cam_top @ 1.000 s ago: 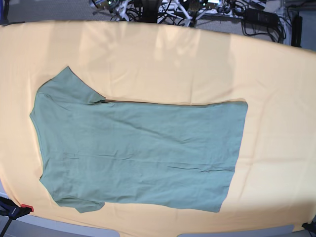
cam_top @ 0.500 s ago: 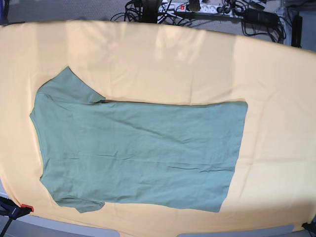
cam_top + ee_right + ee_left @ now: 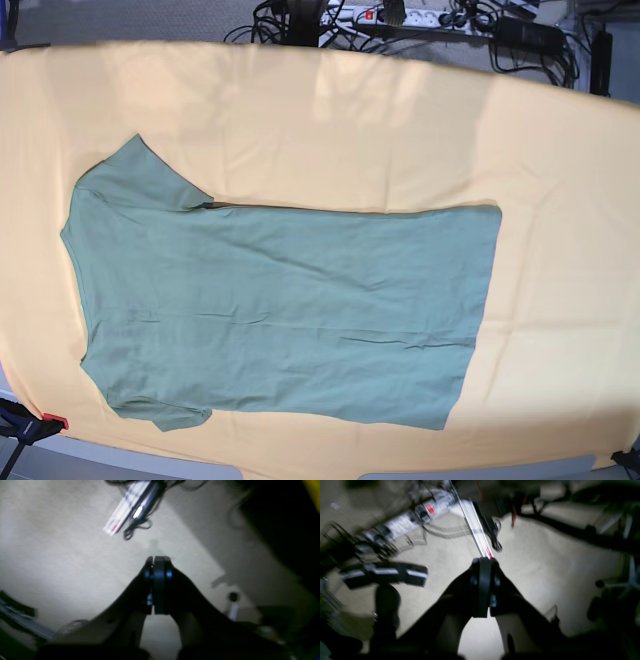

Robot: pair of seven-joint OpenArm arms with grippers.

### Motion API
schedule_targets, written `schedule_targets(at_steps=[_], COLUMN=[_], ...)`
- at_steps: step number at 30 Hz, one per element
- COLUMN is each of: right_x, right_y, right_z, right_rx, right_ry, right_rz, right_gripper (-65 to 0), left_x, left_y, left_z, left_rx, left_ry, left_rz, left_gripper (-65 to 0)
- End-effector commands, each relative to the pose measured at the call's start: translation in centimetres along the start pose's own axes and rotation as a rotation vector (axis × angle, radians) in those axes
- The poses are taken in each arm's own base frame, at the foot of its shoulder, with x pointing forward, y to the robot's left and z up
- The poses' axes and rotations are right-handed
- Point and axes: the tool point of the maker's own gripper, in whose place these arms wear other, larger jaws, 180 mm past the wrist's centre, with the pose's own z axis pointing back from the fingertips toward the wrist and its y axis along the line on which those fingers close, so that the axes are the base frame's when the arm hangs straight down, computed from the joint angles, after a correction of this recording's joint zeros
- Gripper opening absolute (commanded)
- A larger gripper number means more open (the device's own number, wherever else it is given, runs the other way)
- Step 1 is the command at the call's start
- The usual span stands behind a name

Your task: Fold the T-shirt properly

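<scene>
We see the T-shirt (image 3: pixel 280 315) lying flat and spread out on the yellow-orange table cloth (image 3: pixel 400 140), its collar end toward the cloth's left edge and its hem toward the right, one sleeve pointing to the far edge and the other to the near edge. The near sleeve lies close to the near edge; along the far edge and the right edge we find wide strips of bare cloth. Neither arm appears in the base view. The left gripper (image 3: pixel 483 563) has its fingers pressed together with nothing between them, over pale carpet (image 3: pixel 545 562) beside a power strip (image 3: pixel 407 521) and cables. The right gripper (image 3: pixel 157 561) likewise has its fingers pressed together on nothing, above carpet near a white strip (image 3: pixel 125 511). We cannot read any label or writing; both wrist views are blurred.
</scene>
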Motion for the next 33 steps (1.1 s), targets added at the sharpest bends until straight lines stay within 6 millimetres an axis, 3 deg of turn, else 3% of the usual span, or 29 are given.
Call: schedule_targets(at_steps=[1, 3, 9, 14, 23, 27, 33], right_x=[0.0, 0.8, 4.2, 5.4, 7.8, 9.0, 13.9], right_y=[0.5, 0.2, -3.0, -4.5, -9.8, -11.9, -15.0], right_z=[1.0, 2.2, 4.5, 5.8, 8.8, 9.3, 9.1], right_rx=[0.001, -0.030, -0.181, -0.249, -0.590, -0.670, -0.676], right_ry=[-0.002, -0.024, -0.091, -0.107, -0.205, -0.238, -0.395], right_rz=[0.005, 0.009, 0.006, 0.027, 0.125, 0.156, 0.222], right_gripper=[-65.0, -65.0, -65.0, -65.0, -65.0, -65.0, -65.0], left_x=[0.4, 1.9, 5.1, 6.6, 11.2, 13.0, 19.0], left_y=[-0.4, 0.0, 0.3, 0.1, -0.2, 1.3, 4.1], left_z=[1.1, 2.5, 5.7, 6.9, 9.5, 10.0, 11.8], left_rx=[-0.005, 0.023, 0.074, 0.084, 0.105, 0.154, 0.277], left_ry=[-0.016, -0.058, -0.145, -0.181, -0.301, -0.349, -0.514], left_rz=[-0.006, -0.023, -0.068, -0.087, -0.215, -0.255, -0.412], left_gripper=[-65.0, -65.0, -65.0, -65.0, -65.0, -65.0, -65.0])
